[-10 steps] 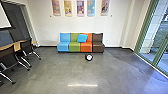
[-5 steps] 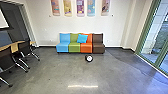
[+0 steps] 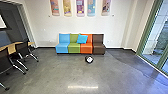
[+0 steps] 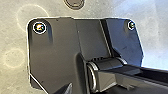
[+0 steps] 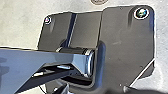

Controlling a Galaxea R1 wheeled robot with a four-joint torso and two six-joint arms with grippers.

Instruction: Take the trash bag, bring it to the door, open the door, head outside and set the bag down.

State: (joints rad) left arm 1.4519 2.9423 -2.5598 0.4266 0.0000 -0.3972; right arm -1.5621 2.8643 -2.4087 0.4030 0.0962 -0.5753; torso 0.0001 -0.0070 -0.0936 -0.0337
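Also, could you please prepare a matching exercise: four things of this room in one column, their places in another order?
Column 1
1. Blue cushion
2. Round black-and-white object
3. Colourful panels
4. Dark chairs

Column 2
A. On the wall
B. Beside the table
C. On the sofa
D. On the floor

Pairs: 1-C, 2-D, 3-A, 4-B

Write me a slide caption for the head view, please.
Colourful sofa with a blue cushion, wall hangings above, chairs at left, tall glazing at right.
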